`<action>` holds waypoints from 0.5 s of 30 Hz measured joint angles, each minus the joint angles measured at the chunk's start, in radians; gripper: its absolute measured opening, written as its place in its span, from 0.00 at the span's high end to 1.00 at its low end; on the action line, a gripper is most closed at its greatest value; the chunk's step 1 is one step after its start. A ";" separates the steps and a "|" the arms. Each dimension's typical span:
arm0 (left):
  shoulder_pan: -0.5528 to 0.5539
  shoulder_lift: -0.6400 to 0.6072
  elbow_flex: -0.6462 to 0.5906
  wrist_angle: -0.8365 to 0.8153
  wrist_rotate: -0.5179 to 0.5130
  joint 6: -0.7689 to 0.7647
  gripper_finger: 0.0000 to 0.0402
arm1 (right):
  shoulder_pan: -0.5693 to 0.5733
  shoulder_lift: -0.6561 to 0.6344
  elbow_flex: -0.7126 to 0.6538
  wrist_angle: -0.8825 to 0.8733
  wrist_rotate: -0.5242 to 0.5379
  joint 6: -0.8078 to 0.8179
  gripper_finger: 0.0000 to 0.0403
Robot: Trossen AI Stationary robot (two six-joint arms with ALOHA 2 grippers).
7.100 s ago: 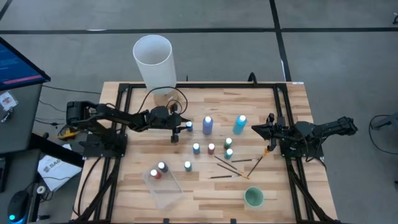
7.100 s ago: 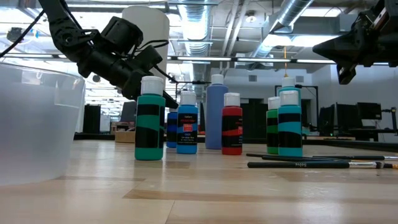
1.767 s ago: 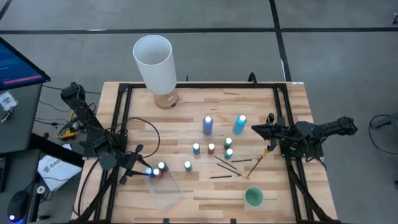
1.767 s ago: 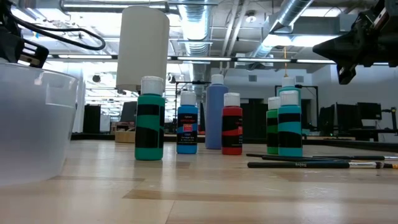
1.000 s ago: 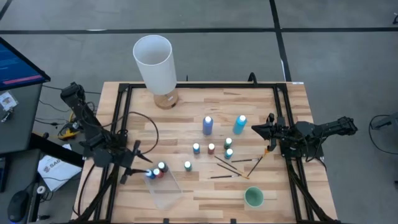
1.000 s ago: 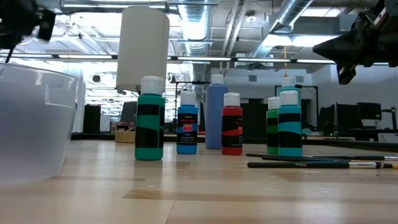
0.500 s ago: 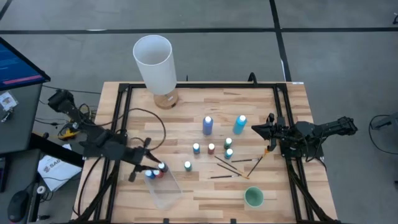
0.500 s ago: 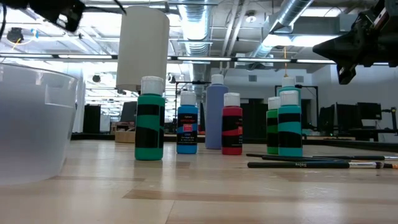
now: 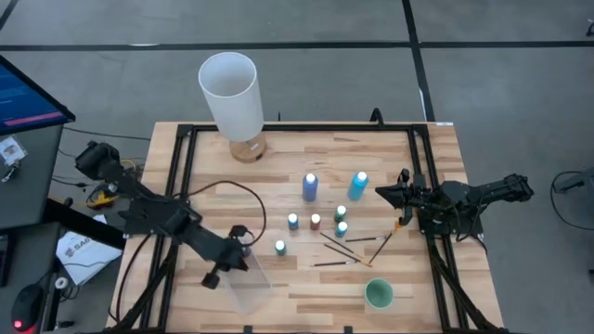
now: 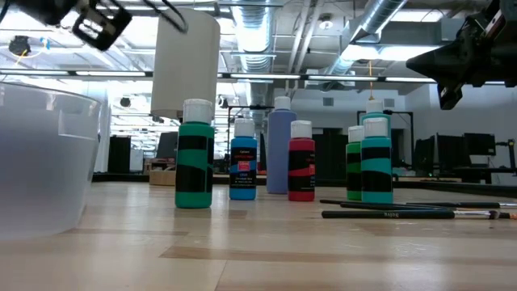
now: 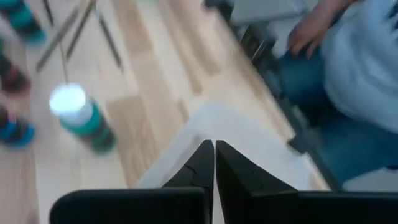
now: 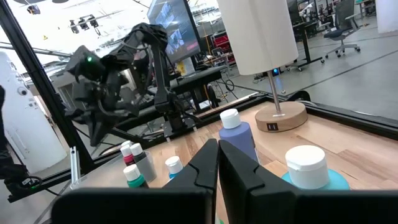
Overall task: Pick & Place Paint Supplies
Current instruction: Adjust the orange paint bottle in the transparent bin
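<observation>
My left gripper (image 9: 243, 243) hangs over the back part of the clear bin (image 9: 249, 286) at the front left of the surface (image 9: 306, 288), its fingers (image 11: 205, 163) pressed together with nothing between them. From the left wrist view I see the bin's pale rim just beyond the fingertips, a teal bottle (image 11: 84, 118) standing beside it, and a seated person (image 11: 354, 81) off the surface edge. My right gripper (image 9: 383, 193) waits above the right side of the surface, fingers closed and empty, near the tall light-blue bottle (image 9: 357, 186). The paint supplies mostly stand mid-surface: the taller blue bottle (image 9: 309, 186), a blue bottle (image 9: 292, 221), a red bottle (image 9: 316, 222), a green bottle (image 9: 341, 212) and a second teal bottle (image 9: 342, 228), with the thin brushes (image 9: 348, 250) lying just in front of them. I can see into only part of the bin under my arm.
</observation>
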 joint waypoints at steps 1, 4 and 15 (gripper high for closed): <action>0.000 0.020 0.011 -0.020 -0.002 -0.012 1.00 | 0.000 0.000 0.000 0.000 0.000 0.000 0.98; 0.000 0.067 0.031 -0.048 -0.003 -0.023 1.00 | 0.000 0.000 0.000 0.000 0.000 0.000 0.98; 0.000 0.165 0.092 -0.177 0.034 -0.046 1.00 | 0.000 0.000 0.000 0.000 0.000 0.000 0.98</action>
